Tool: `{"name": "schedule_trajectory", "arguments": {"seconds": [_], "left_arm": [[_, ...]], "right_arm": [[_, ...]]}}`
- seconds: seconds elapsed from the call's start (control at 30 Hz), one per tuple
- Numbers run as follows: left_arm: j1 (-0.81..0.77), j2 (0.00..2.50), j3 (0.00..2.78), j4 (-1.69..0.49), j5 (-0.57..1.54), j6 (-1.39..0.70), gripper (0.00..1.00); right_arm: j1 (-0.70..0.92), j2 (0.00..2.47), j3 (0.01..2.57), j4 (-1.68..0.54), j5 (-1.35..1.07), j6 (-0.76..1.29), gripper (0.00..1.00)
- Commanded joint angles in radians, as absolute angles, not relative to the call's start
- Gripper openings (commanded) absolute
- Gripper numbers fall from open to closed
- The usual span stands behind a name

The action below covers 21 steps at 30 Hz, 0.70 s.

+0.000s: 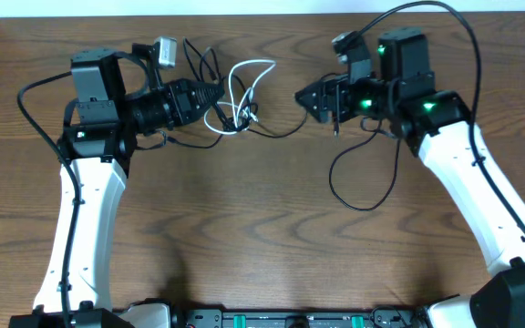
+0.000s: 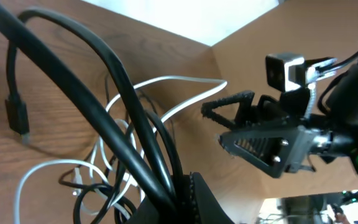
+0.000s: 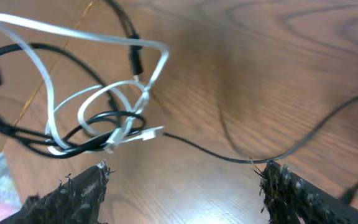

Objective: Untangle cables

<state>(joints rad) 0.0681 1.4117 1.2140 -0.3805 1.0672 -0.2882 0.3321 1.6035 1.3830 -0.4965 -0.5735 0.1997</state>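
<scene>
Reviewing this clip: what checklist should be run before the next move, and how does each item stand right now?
1. Anchor grip: left gripper shut on the black cables: ok.
2. Free hand: right gripper open, nothing between its fingers: ok.
3. Next target in reach: thin black strand lies just ahead of the right gripper: ok.
4. Separation: white cable threads through black loops: not ok.
5. Exactly which cord the left grip pins: cannot tell.
</scene>
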Motion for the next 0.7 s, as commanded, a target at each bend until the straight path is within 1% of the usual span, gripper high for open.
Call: {"name": "schedule_trajectory", "arguments": {"seconds": [0.0,0.23,0.3,0.43,0.67], "left_arm": [[0.067,1.437,1.219,-0.385,1.061,-0.207,0.07],[0.067,1.446,1.219,-0.385,1.061,-0.207,0.07],[0.067,1.446,1.219,-0.388,1.061,-0.207,0.07],[0.067,1.446,1.219,-0.393,1.061,-0.207,0.08],[0.067,1.446,1.219,-0.429,1.061,-0.207,0.07]], "right_arm": [[0.374,1.607,1.387,-0.493,-0.59,0.167,0.78],[0.436,1.612,1.387,-0.489,-0.548,0.167,0.73],[0.454,1.617,1.387,-0.481,-0.545,0.171,0.7],[0.484,1.636,1.387,-0.466,-0.492,0.236,0.68],[0.526,1.69,1.387,-0.436,-0.485,0.303,0.65]]}}
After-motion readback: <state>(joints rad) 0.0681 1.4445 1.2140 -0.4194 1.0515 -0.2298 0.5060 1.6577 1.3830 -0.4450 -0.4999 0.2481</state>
